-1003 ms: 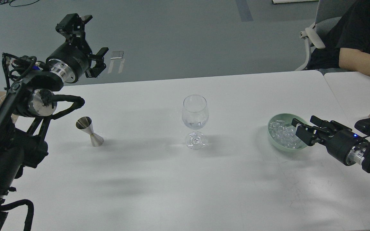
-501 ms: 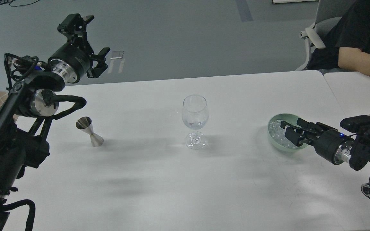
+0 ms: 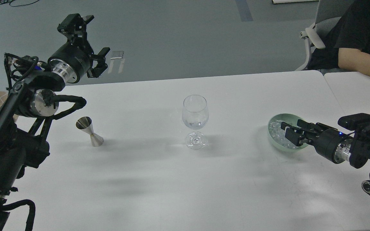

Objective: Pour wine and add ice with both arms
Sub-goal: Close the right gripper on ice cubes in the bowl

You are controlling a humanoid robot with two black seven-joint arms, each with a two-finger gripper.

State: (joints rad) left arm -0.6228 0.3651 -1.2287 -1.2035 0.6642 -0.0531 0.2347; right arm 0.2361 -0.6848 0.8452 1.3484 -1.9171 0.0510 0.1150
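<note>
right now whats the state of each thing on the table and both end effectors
wine glass: upright, a little clear liquid inside
jigger: upright, untouched
ice: heaped in green bowl
left end effector: raised, open, empty
right end effector: over the bowl, open

wine [image 3: 195, 124]: clear, shallow, in glass, table centre | ice [image 3: 277, 133]: clear cubes heaped in bowl, right

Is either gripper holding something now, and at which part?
The left gripper is open and empty. The right gripper is over the ice; any hold cannot be told.
</note>
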